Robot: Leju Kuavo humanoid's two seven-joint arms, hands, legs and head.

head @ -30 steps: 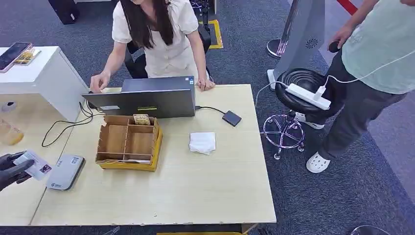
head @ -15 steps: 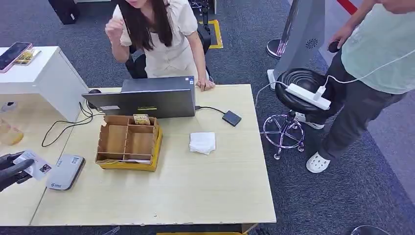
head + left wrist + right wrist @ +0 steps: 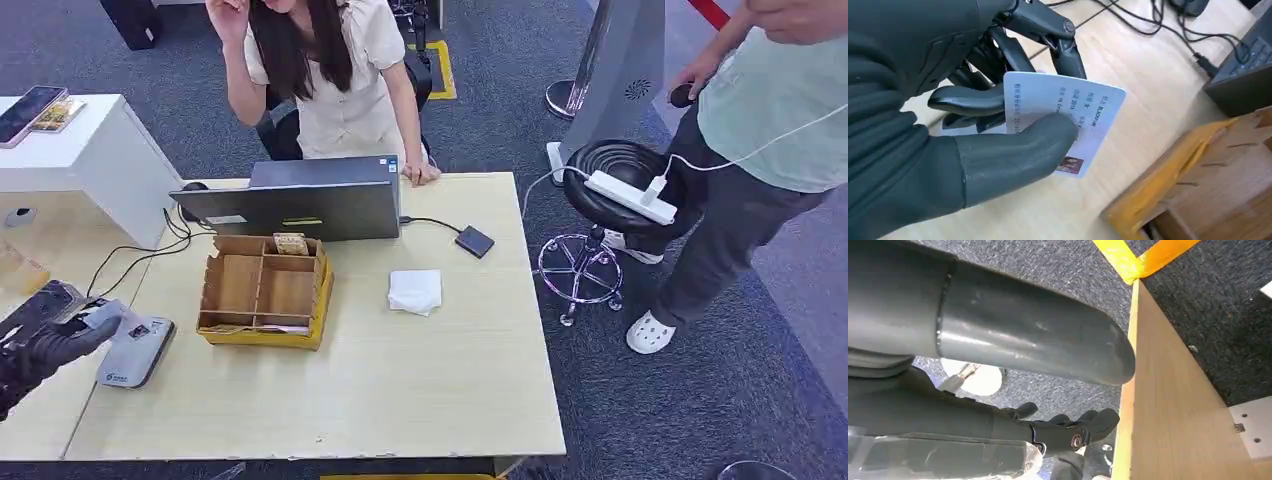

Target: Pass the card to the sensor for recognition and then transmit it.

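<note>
Two people were near the worktop (image 3: 420,390). One sat behind the laptop (image 3: 300,205) with a hand up by the head. The other stood off to the right, by a black stool (image 3: 600,190) with a white power strip (image 3: 630,196) on it. A brown box (image 3: 262,292) with parts inside sat in front of the laptop, right next to the sensor (image 3: 135,352), a flat grey pad on the worktop. A white cloth (image 3: 414,291) lay further right, and a small dark block (image 3: 473,241) on a wire lay near the laptop. Black wires (image 3: 130,262) ran across the worktop past the sensor.

The left hand (image 3: 45,345) held the card (image 3: 118,320) just over the far end of the sensor. The thumb pressed on top and the dark fingers (image 3: 998,60) were closed under it. The card was pale blue and white, with small dark print and a tiny photo at one corner.

The right hand (image 3: 1068,432) hung down beside the worktop edge, fingers wide open with nothing in them.
</note>
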